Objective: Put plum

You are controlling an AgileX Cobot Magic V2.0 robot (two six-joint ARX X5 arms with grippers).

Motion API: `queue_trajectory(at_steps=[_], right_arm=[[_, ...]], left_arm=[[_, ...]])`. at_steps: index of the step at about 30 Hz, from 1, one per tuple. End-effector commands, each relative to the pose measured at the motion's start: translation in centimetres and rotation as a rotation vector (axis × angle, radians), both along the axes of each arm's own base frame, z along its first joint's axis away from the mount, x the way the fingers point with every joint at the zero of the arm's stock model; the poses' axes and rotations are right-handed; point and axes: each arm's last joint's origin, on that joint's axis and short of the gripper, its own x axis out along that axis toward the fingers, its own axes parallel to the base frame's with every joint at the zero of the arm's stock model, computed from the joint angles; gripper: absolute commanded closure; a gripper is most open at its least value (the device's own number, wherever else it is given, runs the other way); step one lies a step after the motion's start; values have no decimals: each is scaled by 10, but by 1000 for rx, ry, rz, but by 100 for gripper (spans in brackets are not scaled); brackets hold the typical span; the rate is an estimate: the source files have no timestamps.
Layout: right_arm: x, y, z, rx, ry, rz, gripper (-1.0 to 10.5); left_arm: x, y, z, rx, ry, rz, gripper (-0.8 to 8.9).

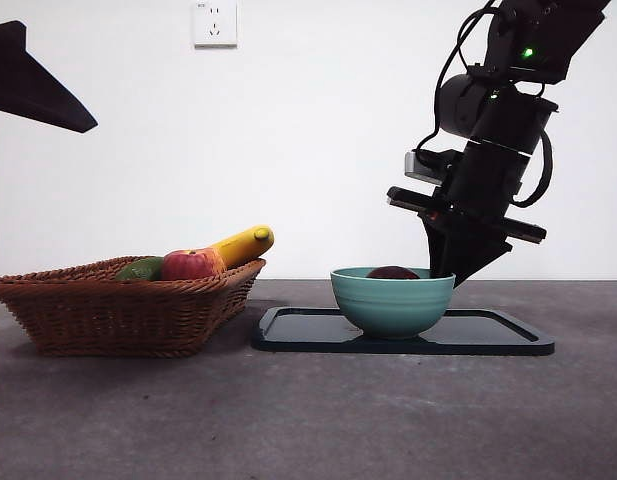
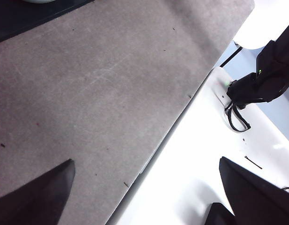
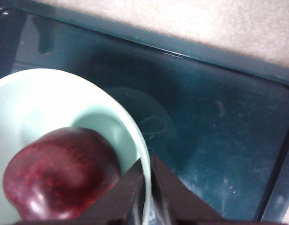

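Note:
The plum (image 1: 393, 272) (image 3: 60, 173), dark maroon and glossy, lies inside a pale green bowl (image 1: 393, 305) (image 3: 32, 103), only its top showing above the rim in the front view. The bowl stands on a dark tray (image 1: 488, 335) (image 3: 219, 117). My right gripper (image 1: 454, 278) (image 3: 146, 164) hangs at the bowl's right rim, beside the plum and not holding it. Its jaws are shut, tips pinching the rim between them. My left gripper (image 2: 146, 161) is open and empty over the bare table near its edge, and shows as a black tip (image 1: 38, 90) at the top left.
A wicker basket (image 1: 118, 310) stands left of the tray with a red-and-yellow apple (image 1: 193, 264), a banana (image 1: 243, 244) and a green fruit (image 1: 140, 268) in it. The right arm's base (image 2: 261, 84) stands past the table's edge in the left wrist view.

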Motion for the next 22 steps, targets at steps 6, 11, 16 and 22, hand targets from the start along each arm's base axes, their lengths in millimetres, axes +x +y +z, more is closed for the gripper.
queue_trajectory(at_steps=[6,11,16,22], right_arm=[[6,4,0,5,-17,13,922],[6,4,1,5,-17,7,731],[3,-2,17,12,-49,-24,729],[-16,-14,73,39,-190,-43,729]], left_arm=[[1,-1,2,-6,-7,-8,323],[1,-1,2,-6,-7,-8,323],[1,-1,2,-6,-7,-8,323],[1,-1,2,-6,-8,-8,323]])
